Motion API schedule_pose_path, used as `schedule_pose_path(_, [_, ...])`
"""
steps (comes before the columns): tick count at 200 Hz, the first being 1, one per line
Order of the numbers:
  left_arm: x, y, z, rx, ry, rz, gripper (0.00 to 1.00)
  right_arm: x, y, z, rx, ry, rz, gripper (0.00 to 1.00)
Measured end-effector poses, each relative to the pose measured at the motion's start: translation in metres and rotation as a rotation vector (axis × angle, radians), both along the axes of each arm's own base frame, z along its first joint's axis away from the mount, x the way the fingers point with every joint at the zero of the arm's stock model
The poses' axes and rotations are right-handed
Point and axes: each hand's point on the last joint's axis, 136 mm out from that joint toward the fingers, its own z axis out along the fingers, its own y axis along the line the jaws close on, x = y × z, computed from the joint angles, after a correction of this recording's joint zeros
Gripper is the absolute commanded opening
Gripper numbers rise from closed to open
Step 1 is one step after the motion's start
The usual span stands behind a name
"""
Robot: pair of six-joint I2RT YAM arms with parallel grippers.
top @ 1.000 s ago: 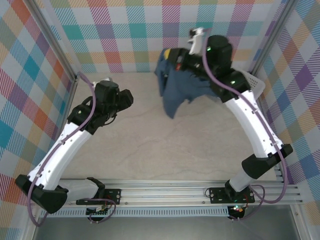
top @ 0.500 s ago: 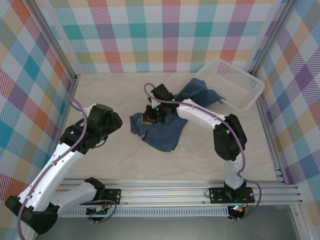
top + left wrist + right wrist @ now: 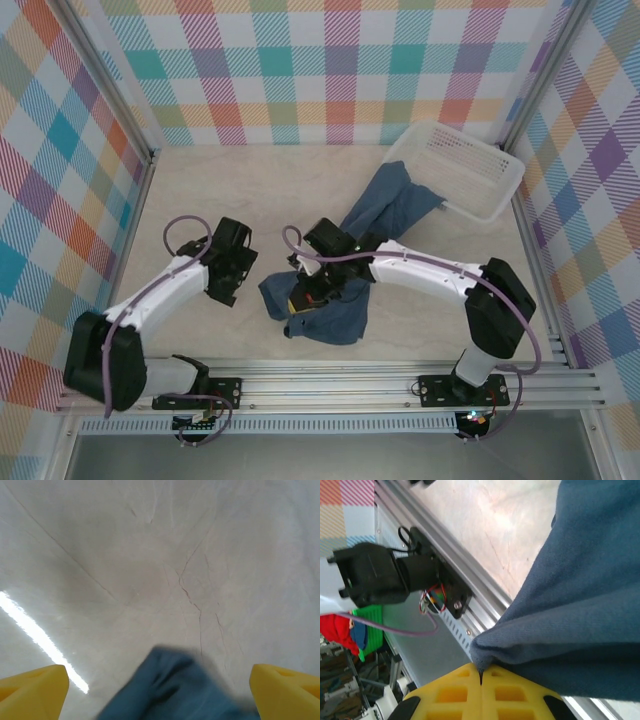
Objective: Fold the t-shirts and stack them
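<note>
Here the shirt [image 3: 335,315] lay crumpled on the surface [image 3: 230,190], bunched near the front centre with a twisted tail running back and right to the near corner of the basket [image 3: 465,170]; whether the tail touched the rim could not be told. The right end effector [image 3: 480,677] was pressed together on a small fold of the bunch, the cloth pinched only at the tips of its pads [image 3: 450,695]. The left end effector [image 3: 159,695] hovered just left of the bunch, its fingers [image 3: 35,687] wide apart, with only a blurred edge of the shirt low between them; contact could not be judged. First, so shallow a pinch could let the soft fabric slide out once the right arm lifted, dropping the shirt in a heap. Second, the fold probably held more than one layer, so a lift would raise a lump rather than open the garment. Third, the left end effector, closing on the nearest edge, might take a random crease instead of a hem, and the two arms would then stretch the shirt askew. Fourth, the tail could catch the basket's rim and drag the basket as the shirt was drawn forward. Finally, the bunch lay near the rail [image 3: 330,378] at the front of the surface and the two end effectors stood close together, so a snag on the rail or a knock between arms was a risk.
</note>
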Motion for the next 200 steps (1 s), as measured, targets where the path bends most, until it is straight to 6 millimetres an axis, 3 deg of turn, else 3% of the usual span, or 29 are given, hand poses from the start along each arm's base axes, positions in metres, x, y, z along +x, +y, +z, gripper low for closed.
schedule_pose_path(15, [0.007,-0.013,-0.024,-0.052,0.067,0.034,0.84,-0.001,-0.004,-0.006,-0.018,0.001,-0.002,0.00])
schedule_pose_path(37, [0.010,-0.035,-0.046,-0.096,0.160,0.042,0.78,0.012,-0.009,-0.012,-0.044,-0.024,-0.045,0.00])
schedule_pose_path(80, [0.011,-0.068,-0.038,-0.117,0.207,-0.008,0.75,0.063,-0.029,-0.012,-0.046,-0.054,-0.186,0.00])
schedule_pose_path(88, [0.007,-0.072,-0.040,-0.130,0.214,-0.004,0.68,0.072,-0.032,-0.011,-0.042,-0.056,-0.208,0.00])
schedule_pose_path(92, [0.006,-0.073,-0.042,-0.138,0.215,0.009,0.59,0.075,-0.034,-0.011,-0.041,-0.057,-0.216,0.00])
schedule_pose_path(105, [0.003,-0.077,-0.053,-0.156,0.216,0.025,0.16,0.079,-0.036,-0.010,-0.038,-0.059,-0.226,0.00])
schedule_pose_path(112, [0.002,-0.079,-0.056,-0.167,0.223,0.032,0.00,0.079,-0.035,-0.009,-0.036,-0.060,-0.226,0.03])
schedule_pose_path(125, [0.015,-0.086,-0.052,-0.192,0.181,0.031,0.00,0.083,-0.038,-0.007,-0.037,-0.064,-0.240,0.31])
schedule_pose_path(136, [0.032,-0.091,-0.045,-0.186,0.131,0.007,0.00,0.089,-0.045,-0.004,-0.047,-0.083,-0.266,0.46])
schedule_pose_path(146, [0.051,-0.094,-0.026,-0.158,0.067,-0.039,0.00,0.106,-0.060,0.003,-0.060,-0.120,-0.333,0.54])
schedule_pose_path(157, [0.078,-0.099,0.007,-0.126,-0.028,-0.093,0.00,0.132,-0.087,0.018,-0.070,-0.182,-0.448,0.61])
schedule_pose_path(177, [0.126,-0.106,0.103,-0.065,-0.288,-0.191,0.00,0.184,-0.155,0.049,-0.098,-0.302,-0.716,0.78])
schedule_pose_path(187, [0.132,-0.101,0.148,-0.031,-0.399,-0.221,0.00,0.207,-0.197,0.059,-0.128,-0.341,-0.864,0.83])
schedule_pose_path(200, [0.125,-0.089,0.205,0.006,-0.542,-0.248,0.00,0.232,-0.248,0.060,-0.180,-0.340,-1.041,0.86])
